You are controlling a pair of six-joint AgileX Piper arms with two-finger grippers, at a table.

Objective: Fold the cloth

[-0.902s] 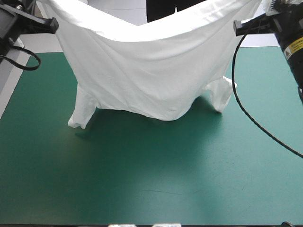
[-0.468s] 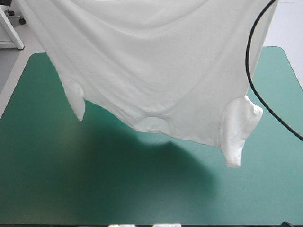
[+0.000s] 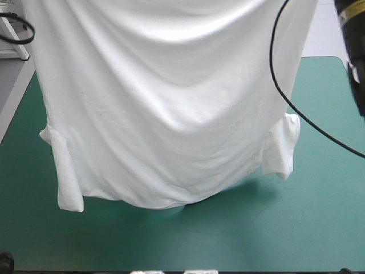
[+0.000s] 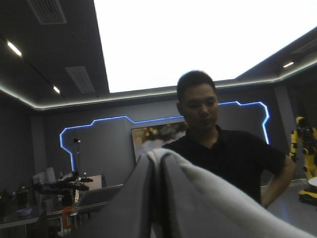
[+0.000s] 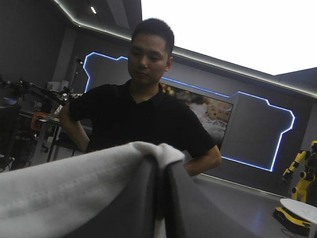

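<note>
The white T-shirt hangs spread wide in the air and fills most of the high view. Its lower hem dips toward the front part of the teal-green table. One sleeve dangles at the left and the other at the right. Neither gripper shows in the high view; both are above its top edge. In the left wrist view my left gripper is shut on a fold of the T-shirt. My right gripper is likewise shut on the T-shirt, which drapes off to one side.
The hanging shirt hides the middle and far part of the table. Bare teal-green cover shows along the front edge and at the right. My right arm comes down at the far right corner.
The shirt was raised almost straight up. Its hem now shows lower in the high view. The grippers have left the high view.
</note>
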